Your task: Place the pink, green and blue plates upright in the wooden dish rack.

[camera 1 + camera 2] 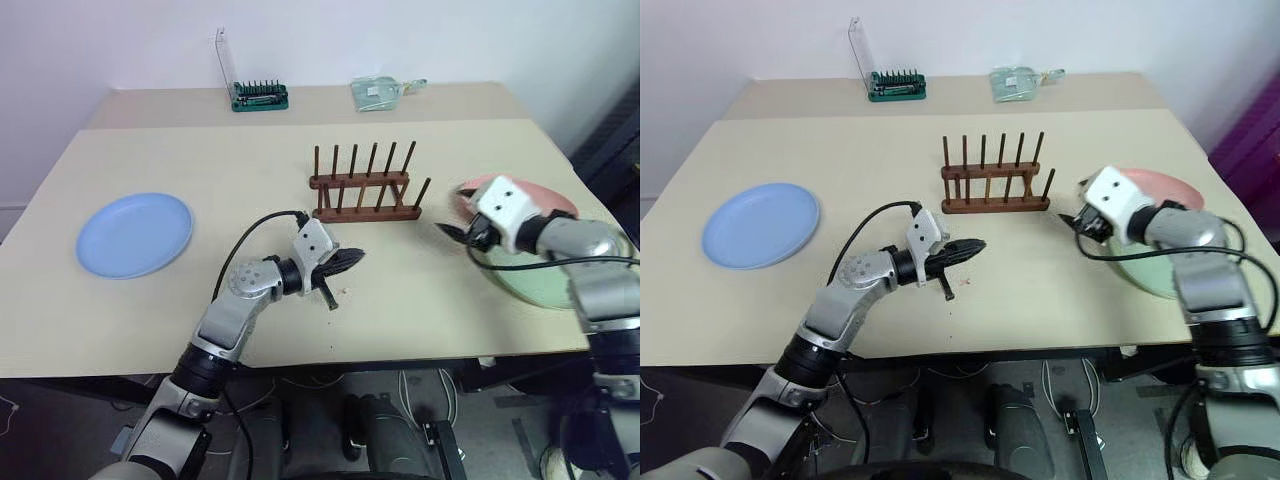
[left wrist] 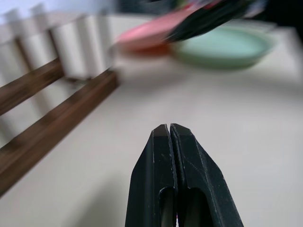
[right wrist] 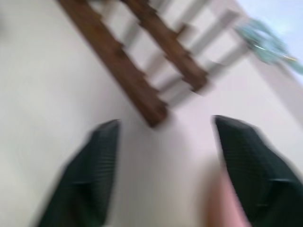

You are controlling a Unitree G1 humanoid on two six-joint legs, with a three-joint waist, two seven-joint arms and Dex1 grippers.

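Your left gripper (image 1: 345, 262) is nearest, low over the table (image 1: 120, 330) on the near side of the wooden dish rack (image 1: 365, 185), fingers pressed flat together, nothing in them, tips pointing right toward the plate stack. Left wrist view confirms: the two black fingers (image 2: 161, 175) meet with no gap.

Your right gripper (image 1: 452, 231) is just right of the rack's near-right corner, above the tabletop. In the right wrist view its fingers (image 3: 94, 165) stand wide apart with bare table between them, gripping nothing; a pink blur sits by the one finger, can't tell if it touches.

Right of the rack, behind your right wrist: pink plate (image 1: 555, 197) lying on the green plate (image 1: 530, 285), both flat, partly hidden by the arm.

Rack itself sits mid-table, upright, pegs up, slots hold no plates.

Blue plate (image 1: 135, 233) lies flat well to the left of the rack, apart from everything.

Beyond the rack, at the far edge: a green tool holder (image 1: 260, 96) to the far left of it, and a clear greenish packet (image 1: 385, 92) straight behind it.
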